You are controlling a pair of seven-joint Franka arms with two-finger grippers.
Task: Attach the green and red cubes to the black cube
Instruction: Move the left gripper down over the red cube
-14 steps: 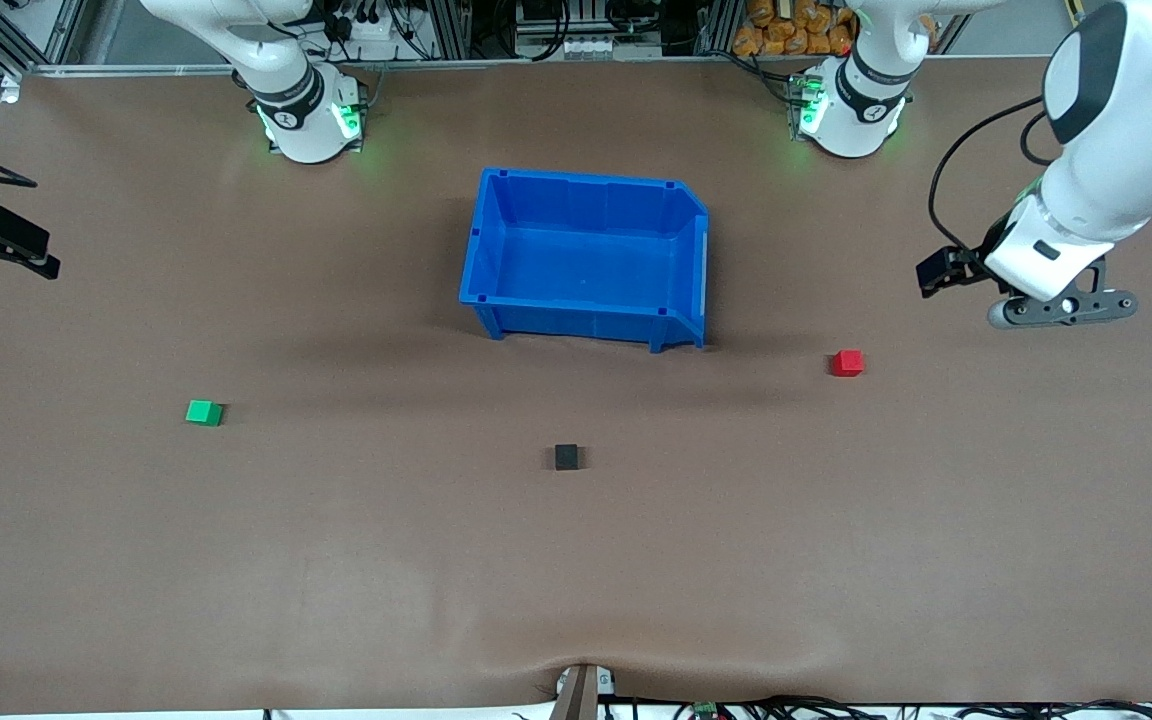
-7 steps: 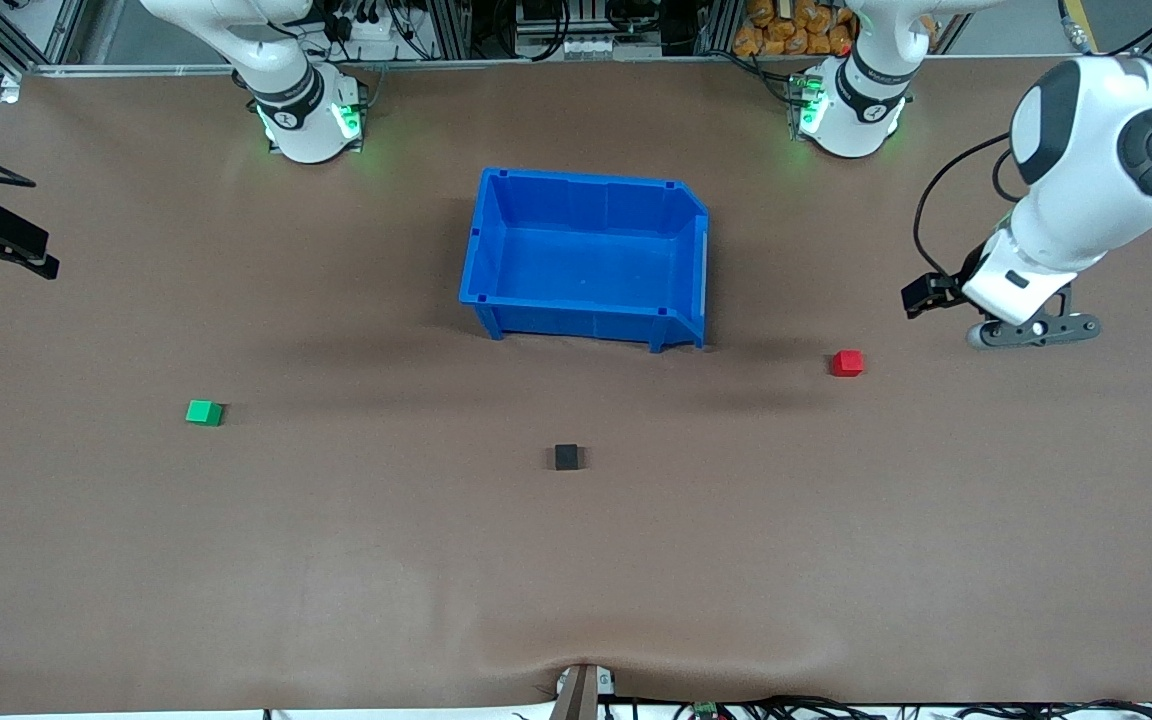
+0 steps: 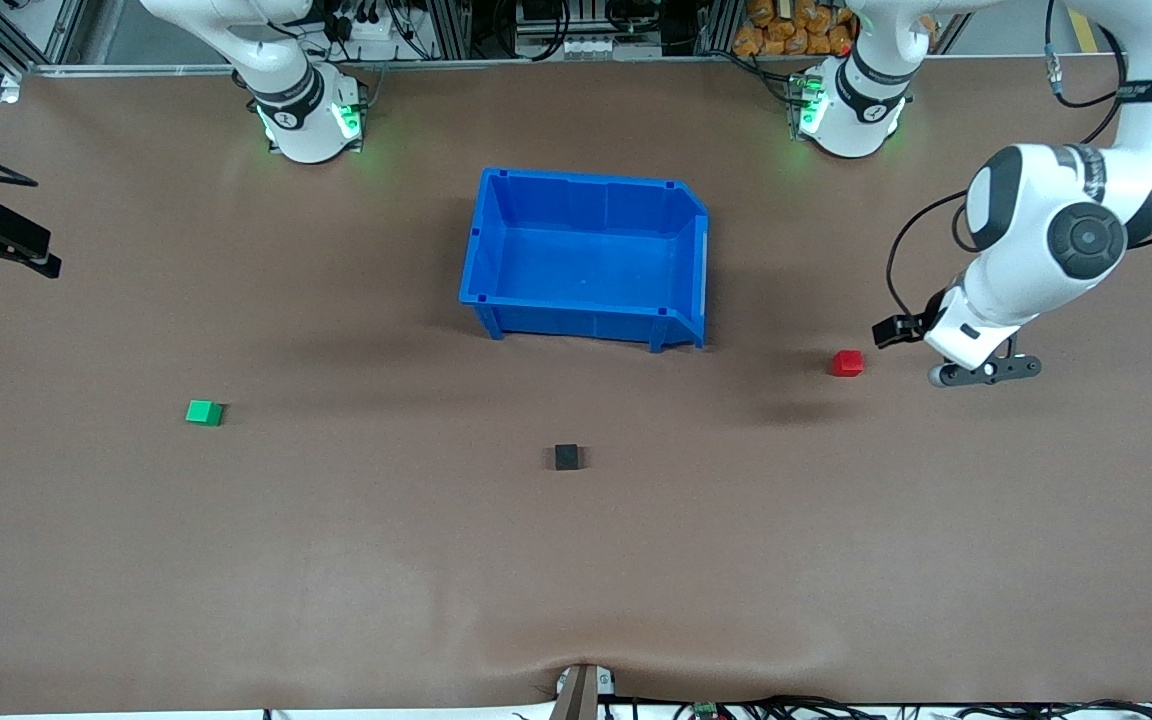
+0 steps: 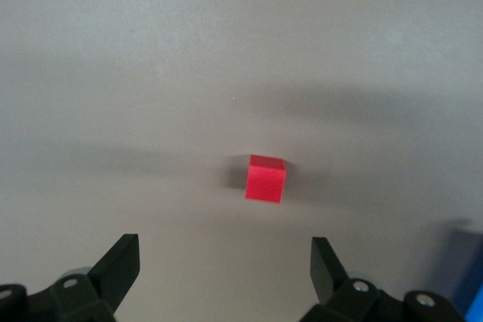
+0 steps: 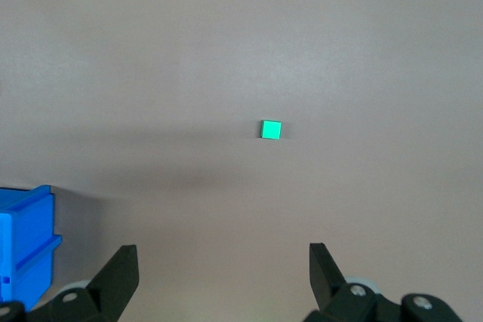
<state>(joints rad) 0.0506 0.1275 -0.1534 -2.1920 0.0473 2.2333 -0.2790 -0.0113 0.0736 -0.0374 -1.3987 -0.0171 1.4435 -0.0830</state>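
Hovering open left gripper (image 4: 225, 265), red cube (image 4: 265, 179) just beside

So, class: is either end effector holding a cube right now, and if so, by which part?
Nothing is held. Both the left end effector and right end effector are open and empty.

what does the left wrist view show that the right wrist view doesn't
Only the left wrist view shows the small bright red cube, close ahead of the open left gripper on the brown table.

Only the right wrist view shows the small bright green cube, well ahead of the open right gripper.

Both show bare brown tabletop, a pair of spread black fingers holding nothing, and a blue edge at the frame border, recognisable as the blue plastic bin in the right wrist view. Neither shows the black cube.
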